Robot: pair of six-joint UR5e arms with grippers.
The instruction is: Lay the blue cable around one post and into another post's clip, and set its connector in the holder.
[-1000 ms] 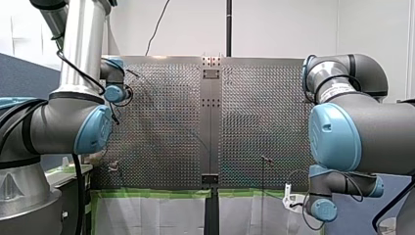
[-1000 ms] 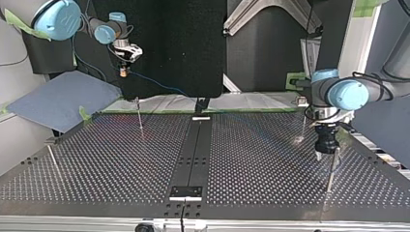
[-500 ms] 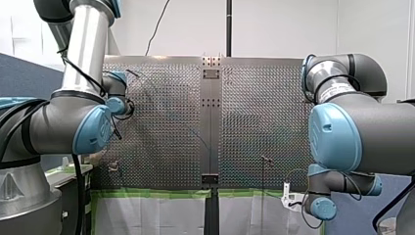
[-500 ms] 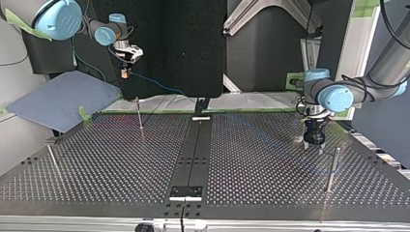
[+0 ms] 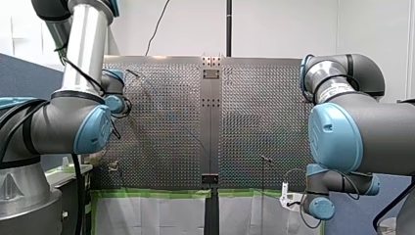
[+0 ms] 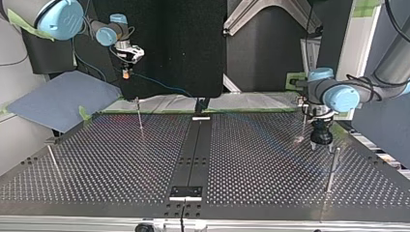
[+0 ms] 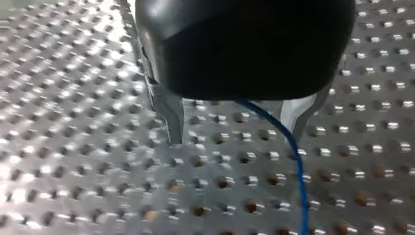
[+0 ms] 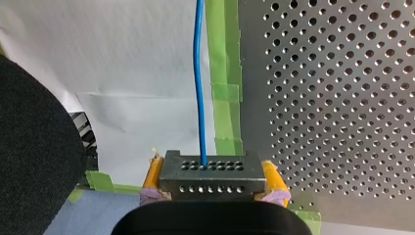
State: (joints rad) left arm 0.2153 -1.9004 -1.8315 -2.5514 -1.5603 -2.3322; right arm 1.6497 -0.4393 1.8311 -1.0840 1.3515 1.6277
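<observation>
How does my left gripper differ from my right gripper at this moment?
My left gripper has metal jaws standing apart; my right gripper has yellow-padded jaws shut on the connector. The left hangs low over the perforated table; the right is beyond the table's edge. Shared: the blue cable runs by both.

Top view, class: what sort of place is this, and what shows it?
Probably a robotics lab bench: a perforated table, an upright post, and my right gripper holding the connector on a blue cable.
</observation>
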